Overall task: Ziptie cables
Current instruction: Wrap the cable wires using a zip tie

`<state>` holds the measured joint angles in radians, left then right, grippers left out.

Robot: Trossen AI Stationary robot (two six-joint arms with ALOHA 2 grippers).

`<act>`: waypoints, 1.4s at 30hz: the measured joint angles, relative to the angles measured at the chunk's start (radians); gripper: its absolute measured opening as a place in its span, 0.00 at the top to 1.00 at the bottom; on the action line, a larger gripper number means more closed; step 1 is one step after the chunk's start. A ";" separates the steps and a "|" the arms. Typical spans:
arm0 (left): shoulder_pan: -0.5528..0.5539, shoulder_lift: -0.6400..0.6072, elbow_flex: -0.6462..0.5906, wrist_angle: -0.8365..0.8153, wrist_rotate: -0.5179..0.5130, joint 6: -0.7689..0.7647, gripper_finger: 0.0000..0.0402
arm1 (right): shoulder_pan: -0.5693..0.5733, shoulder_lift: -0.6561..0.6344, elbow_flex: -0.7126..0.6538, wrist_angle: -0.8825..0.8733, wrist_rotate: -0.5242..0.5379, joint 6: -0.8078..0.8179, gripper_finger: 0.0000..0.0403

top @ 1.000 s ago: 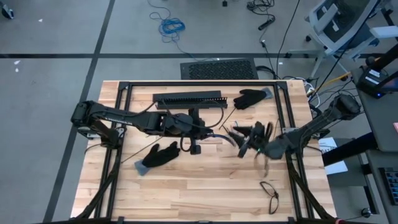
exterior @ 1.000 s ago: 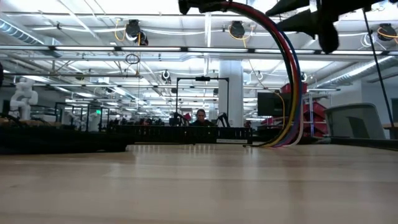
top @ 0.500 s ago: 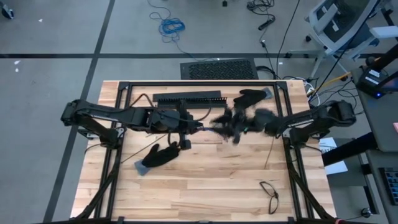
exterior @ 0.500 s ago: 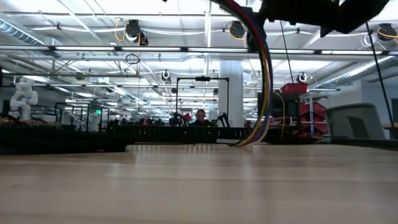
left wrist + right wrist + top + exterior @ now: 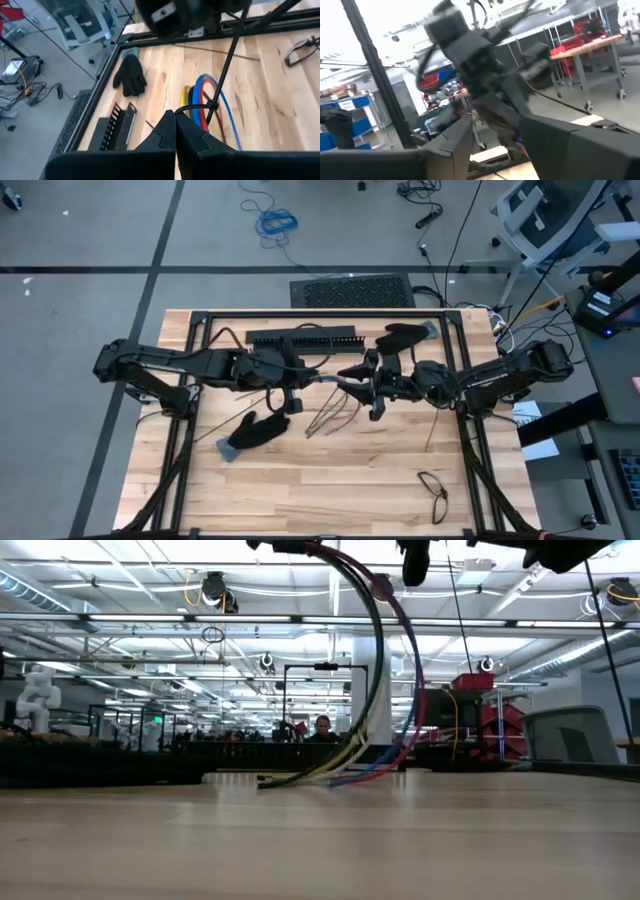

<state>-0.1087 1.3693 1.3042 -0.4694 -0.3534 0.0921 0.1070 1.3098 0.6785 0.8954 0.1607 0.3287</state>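
Observation:
The cables, a bundle of yellow, red, blue and other coloured wires, come out past the tips of my left gripper, which is shut on them above the table's middle. They arc down and their free ends lie on the wood. A thin black zip tie loops round the bundle just beyond my fingertips, and its long tail rises toward my right gripper. That gripper faces the left one, fingers apart. My left gripper is shut on the cables at their raised end, beside the zip tie loop, coming slanting down from the table's left. The fingers hide the place of contact. The bundle hangs below them in an arc, its free ends on the table. My right gripper: whether it touches the zip tie's tail, I cannot tell.
A long black slotted bar lies at the far side. One black glove lies beside it, another nearer on the left. A thin stiff strip and a small black loop lie at the right. Black frame rails edge the table.
My right gripper has swung from the table's right toward the middle and the far edge, rising and tipping upward. The cables' free ends have swung toward the left and now trail on the wood. My left gripper has drawn back a little toward the left and risen, staying shut.

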 joint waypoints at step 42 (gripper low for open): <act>0.069 0.012 -0.002 0.156 0.105 -0.009 1.00 | -0.013 -0.017 0.095 -0.256 0.077 -0.192 0.72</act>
<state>-0.0395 1.3808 1.3022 -0.3135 -0.2481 0.0834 0.0938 1.2930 0.7738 0.6396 0.2378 0.1371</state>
